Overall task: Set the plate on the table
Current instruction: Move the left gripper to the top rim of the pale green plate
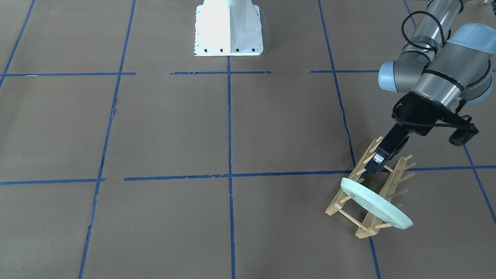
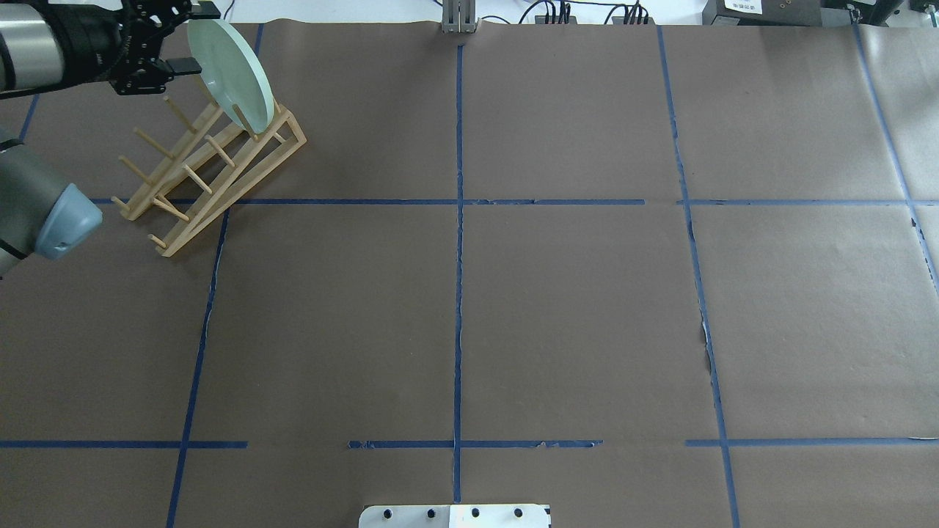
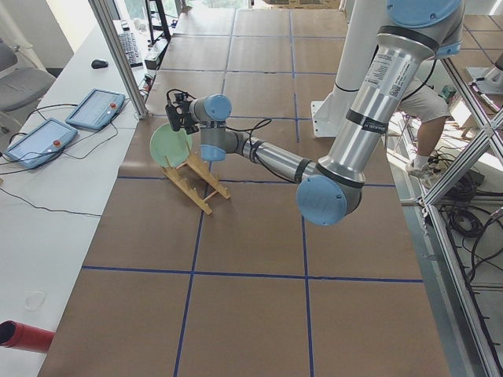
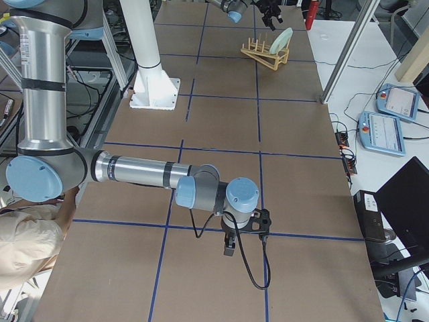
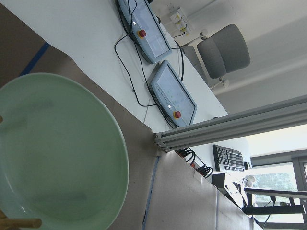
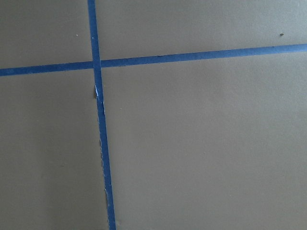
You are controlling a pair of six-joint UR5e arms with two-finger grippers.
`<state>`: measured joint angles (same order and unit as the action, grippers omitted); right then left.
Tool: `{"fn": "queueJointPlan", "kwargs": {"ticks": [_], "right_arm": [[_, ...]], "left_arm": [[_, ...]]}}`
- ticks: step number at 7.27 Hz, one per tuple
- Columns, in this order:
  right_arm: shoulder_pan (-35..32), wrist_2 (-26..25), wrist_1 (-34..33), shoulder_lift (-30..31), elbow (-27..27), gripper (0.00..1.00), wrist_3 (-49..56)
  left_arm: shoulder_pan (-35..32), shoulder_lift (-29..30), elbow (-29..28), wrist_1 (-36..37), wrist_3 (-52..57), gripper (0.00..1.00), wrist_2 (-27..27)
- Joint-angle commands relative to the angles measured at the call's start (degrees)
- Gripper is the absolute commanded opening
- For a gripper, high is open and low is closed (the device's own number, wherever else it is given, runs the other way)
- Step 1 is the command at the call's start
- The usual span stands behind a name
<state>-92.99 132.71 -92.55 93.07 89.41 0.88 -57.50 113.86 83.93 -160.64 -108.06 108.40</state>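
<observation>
The pale mint-green plate (image 2: 233, 73) stands tilted on edge between the pegs of a wooden rack (image 2: 257, 170) at the table's (image 2: 572, 308) far left corner. It also shows in the front view (image 1: 378, 205) and fills the lower left of the left wrist view (image 5: 53, 153). My left gripper (image 2: 192, 40) is open at the plate's upper rim, with both fingers still on one side of it. I cannot tell if it touches. The same gripper shows in the front view (image 1: 374, 164). My right gripper (image 4: 231, 245) hangs low over bare table near the right end. I cannot tell whether it is open or shut.
The white robot base (image 1: 228, 31) stands at the middle of the near edge. An aluminium post (image 5: 230, 127) and two teach pendants (image 5: 172, 93) on a white bench lie just beyond the plate. A person (image 3: 424, 102) stands behind the robot.
</observation>
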Motion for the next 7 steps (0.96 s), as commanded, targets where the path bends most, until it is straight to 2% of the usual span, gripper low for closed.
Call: {"fn": "queueJointPlan", "kwargs": {"ticks": [1,4,5,7], "right_arm": [[0.00,0.00,0.00,0.00,0.06,1.00,0.00],[0.00,0.00,0.00,0.00,0.06,1.00,0.00],[0.00,0.00,0.00,0.00,0.06,1.00,0.00],[0.00,0.00,0.00,0.00,0.06,1.00,0.00]], "left_arm": [[-0.24,0.22,-2.27,0.50,-1.80,0.97,0.76],[-3.84,2.67,-7.27,1.46,-2.86,0.88,1.02],[-5.33,3.73,-7.63,2.42,-2.86,0.87,3.20],[-5.87,5.06,-7.73,4.28,-2.86,0.86,4.01]]}}
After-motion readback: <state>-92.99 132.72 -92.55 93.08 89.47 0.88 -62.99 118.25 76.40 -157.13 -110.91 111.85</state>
